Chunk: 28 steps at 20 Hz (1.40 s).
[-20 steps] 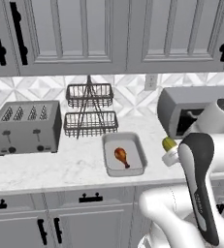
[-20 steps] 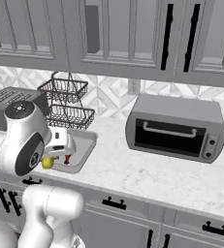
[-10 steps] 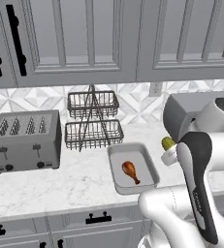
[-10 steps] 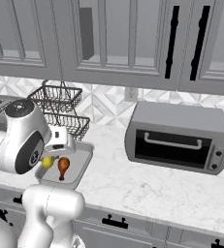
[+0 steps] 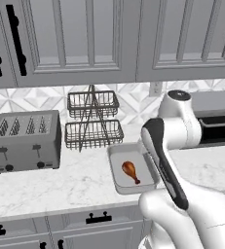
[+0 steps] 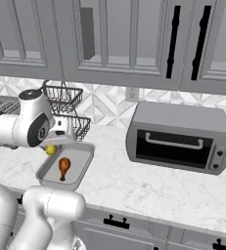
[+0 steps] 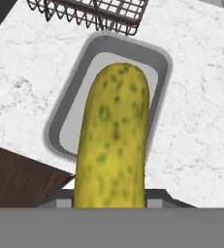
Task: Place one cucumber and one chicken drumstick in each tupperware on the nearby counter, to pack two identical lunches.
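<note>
A yellow-green speckled cucumber [image 7: 114, 140] runs up the middle of the hand view, and my gripper [image 6: 55, 146] is shut on it; its tip [image 6: 51, 150] pokes out beside the hand. It hangs above the grey tupperware [image 7: 164, 65], which rests on the white counter [image 5: 60, 189]. One orange-brown chicken drumstick [image 5: 131, 171] lies inside that tupperware [image 5: 115, 160], also visible from the other side as drumstick [image 6: 64, 166] in tupperware [image 6: 82, 163]. In the hand view the cucumber hides the drumstick.
A two-tier wire basket rack [image 5: 92, 121] stands just behind the tupperware. A grey toaster [image 5: 24, 141] sits to its left, and a toaster oven [image 6: 180, 136] to its right. The counter's front edge and dark floor [image 7: 16, 179] lie near the tray.
The whole picture has shifted, so the base has driven closer to the counter. The arm has swung the held cucumber over the tupperware. The grip has stayed the same.
</note>
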Motion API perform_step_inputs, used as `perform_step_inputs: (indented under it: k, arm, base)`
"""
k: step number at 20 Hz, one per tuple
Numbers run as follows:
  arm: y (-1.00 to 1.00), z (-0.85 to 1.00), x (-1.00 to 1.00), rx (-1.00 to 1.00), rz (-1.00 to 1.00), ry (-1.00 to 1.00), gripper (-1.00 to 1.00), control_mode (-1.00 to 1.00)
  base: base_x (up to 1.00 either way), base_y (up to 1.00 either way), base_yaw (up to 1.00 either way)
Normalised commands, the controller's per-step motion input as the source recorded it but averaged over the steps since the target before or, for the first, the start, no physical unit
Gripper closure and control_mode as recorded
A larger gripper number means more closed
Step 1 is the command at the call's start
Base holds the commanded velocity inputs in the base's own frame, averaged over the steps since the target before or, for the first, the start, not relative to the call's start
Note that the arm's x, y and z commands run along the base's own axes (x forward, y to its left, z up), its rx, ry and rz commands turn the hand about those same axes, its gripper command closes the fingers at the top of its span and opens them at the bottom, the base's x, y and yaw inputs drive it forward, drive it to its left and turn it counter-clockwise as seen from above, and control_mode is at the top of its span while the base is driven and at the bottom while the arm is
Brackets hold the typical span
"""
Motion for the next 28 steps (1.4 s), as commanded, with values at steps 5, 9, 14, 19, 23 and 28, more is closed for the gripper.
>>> perform_step_inputs:
  k: [5,9,14,19,23,28]
  arm:
    - [0.44,-0.78,1.0,-0.11,-0.09,0.13,1.0,-1.0]
    - [0.09,-0.79,1.0,-0.05,-0.13,0.12,1.0,-1.0]
    - [-0.09,-0.49,1.0,0.01,-0.05,0.1,1.0,-1.0]
    - [-0.09,-0.32,0.94,0.02,0.01,0.15,1.0,-1.0]
    - [0.0,-0.52,0.34,0.0,0.01,0.1,1.0,-1.0]
    - [-0.01,-0.18,-0.41,0.0,0.0,-0.06,1.0,-1.0]
  base:
    - [0.0,0.0,0.0]
    - [0.0,0.0,0.0]
    - [0.0,0.0,0.0]
    - [0.0,0.0,0.0]
    - [0.0,0.0,0.0]
    - [0.0,0.0,0.0]
